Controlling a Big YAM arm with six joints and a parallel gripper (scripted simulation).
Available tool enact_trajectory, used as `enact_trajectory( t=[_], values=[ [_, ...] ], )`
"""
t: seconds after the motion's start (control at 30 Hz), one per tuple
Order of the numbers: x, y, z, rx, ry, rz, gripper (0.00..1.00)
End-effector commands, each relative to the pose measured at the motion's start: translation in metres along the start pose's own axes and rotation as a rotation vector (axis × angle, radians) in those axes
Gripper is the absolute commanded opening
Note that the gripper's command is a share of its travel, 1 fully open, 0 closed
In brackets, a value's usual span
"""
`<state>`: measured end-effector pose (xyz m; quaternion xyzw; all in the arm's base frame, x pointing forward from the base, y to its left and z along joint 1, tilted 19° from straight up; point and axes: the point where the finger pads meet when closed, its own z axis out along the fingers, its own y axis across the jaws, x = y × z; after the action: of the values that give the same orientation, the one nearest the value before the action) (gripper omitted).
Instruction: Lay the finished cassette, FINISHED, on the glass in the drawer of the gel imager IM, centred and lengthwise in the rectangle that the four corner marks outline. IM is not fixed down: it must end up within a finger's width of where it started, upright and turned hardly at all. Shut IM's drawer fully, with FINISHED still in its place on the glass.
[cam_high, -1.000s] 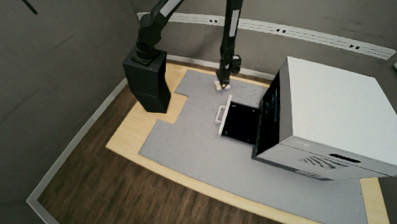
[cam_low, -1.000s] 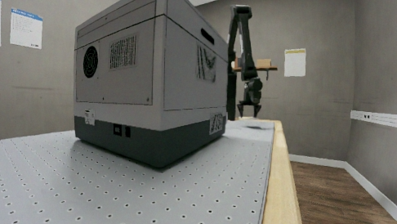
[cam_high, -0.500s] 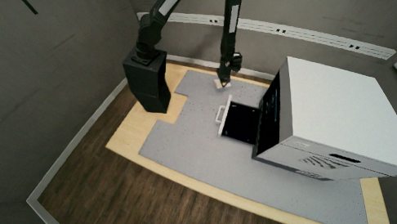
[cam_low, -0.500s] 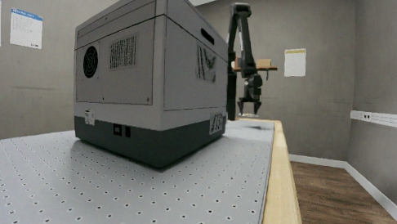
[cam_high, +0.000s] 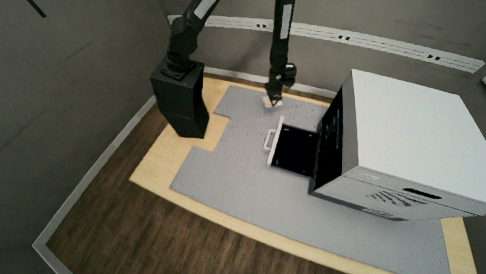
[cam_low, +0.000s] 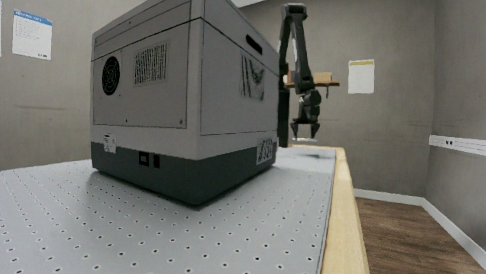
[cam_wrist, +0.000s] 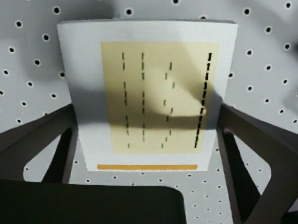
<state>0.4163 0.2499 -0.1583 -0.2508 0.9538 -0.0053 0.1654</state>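
Observation:
FINISHED (cam_high: 266, 102) (cam_low: 305, 140) (cam_wrist: 160, 145), a white cassette with a cream panel of dashed lanes and an orange bar, is held level, raised above the grey perforated board. My gripper (cam_high: 274, 103) (cam_low: 305, 138) (cam_wrist: 147, 112) is shut on its two side edges; the orange bar faces the palm side in the wrist view. The imager IM (cam_high: 415, 120) (cam_low: 145, 105) stands upright. Its drawer (cam_high: 296, 150) is open toward the arm's base, with dark glass and small pale corner marks, partly hard to see. FINISHED is outside the drawer, off its front corner toward the back wall.
The drawer's white front panel (cam_high: 276, 142) and handle (cam_high: 266, 140) stick out toward the arm's base pedestal (cam_high: 182, 102). The grey board (cam_high: 225, 175) (cam_low: 240, 225) lies on a wooden table (cam_high: 150, 165) (cam_low: 350, 220). IM's tall housing rises beyond the drawer.

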Motion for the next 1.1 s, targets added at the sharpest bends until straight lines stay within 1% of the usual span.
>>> enact_trajectory(
  t=[0.0,0.37,0.47,0.93,1.07],
  values=[
    [-0.004,0.006,-0.014,-0.002,-0.010,-0.004,0.78],
    [-0.004,0.006,-0.029,-0.002,-0.010,-0.004,0.78],
    [-0.004,0.003,-0.030,0.000,-0.009,0.000,0.78],
    [-0.003,0.005,-0.048,-0.001,-0.010,-0.002,0.78],
    [-0.003,0.006,-0.051,-0.002,-0.010,-0.005,0.78]
  ],
)
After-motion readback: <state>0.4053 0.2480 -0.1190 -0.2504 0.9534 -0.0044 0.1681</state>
